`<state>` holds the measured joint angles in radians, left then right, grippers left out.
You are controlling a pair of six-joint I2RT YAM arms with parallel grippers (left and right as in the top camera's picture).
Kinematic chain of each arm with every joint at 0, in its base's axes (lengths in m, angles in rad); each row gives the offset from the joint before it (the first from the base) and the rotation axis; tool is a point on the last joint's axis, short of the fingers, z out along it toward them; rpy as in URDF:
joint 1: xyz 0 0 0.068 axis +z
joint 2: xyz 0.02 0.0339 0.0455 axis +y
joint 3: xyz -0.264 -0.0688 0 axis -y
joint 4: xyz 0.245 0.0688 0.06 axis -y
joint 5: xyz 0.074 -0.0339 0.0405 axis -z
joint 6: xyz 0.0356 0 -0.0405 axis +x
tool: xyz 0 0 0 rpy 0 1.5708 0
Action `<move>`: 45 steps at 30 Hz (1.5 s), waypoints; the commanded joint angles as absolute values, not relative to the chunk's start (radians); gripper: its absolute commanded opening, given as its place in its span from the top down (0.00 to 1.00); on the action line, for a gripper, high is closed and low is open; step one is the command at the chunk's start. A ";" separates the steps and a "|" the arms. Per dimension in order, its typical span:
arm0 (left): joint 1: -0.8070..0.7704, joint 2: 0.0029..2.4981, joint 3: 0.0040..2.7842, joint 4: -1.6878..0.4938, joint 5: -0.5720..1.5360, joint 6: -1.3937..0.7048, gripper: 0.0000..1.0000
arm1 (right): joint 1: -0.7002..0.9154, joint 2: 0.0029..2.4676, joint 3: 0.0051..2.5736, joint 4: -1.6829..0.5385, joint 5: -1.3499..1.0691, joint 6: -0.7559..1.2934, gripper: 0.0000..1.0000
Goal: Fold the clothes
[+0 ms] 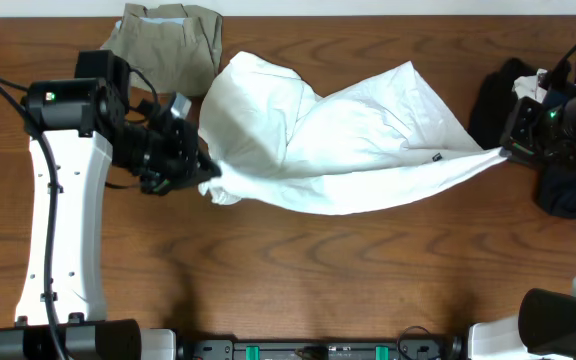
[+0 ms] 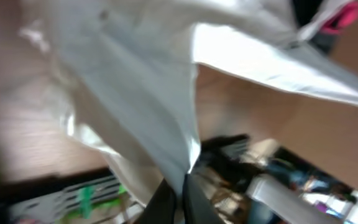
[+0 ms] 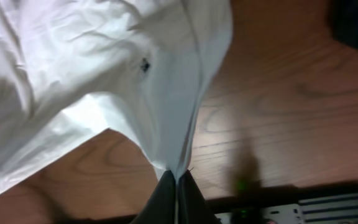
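Large white fabric top (image 1: 338, 140), stretched across brown wooden worktop (image 1: 318, 270) between left gripper (image 1: 206, 170) and right gripper (image 1: 508, 150), each pinching only a thin edge; risk: cloth slips free under tension.

White arm links (image 1: 68, 235) — black joints (image 1: 68, 105), black cables (image 1: 55, 215)

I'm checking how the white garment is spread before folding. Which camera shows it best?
The overhead view: nearly the whole white garment shows, stretched between the left pincer and the right pincer. The left wrist view gives a blurred stretch running into its pincer; the right wrist view shows one pinched corner with a small dark mark.
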<state>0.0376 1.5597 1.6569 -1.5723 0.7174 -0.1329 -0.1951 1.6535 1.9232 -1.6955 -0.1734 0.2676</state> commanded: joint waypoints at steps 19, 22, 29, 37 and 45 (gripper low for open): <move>0.005 1.542 1.638 -1.689 0.365 -0.076 0.09 | -0.186 1.633 1.901 -1.699 -0.094 0.201 0.58; -0.023 1.542 1.638 -1.685 0.364 -0.080 0.02 | -0.186 1.633 1.901 -1.699 -0.094 0.187 0.47; -0.074 1.542 1.624 -1.650 0.365 -0.087 0.00 | -0.182 1.633 1.898 -1.699 -0.094 0.185 0.45; -0.147 1.537 1.408 -1.532 0.365 -0.178 0.00 | -0.182 1.631 1.827 -1.699 -0.093 0.186 0.53; -0.165 1.380 1.151 -1.304 0.364 -0.323 0.00 | -0.182 1.516 1.644 -1.684 -0.102 0.190 0.51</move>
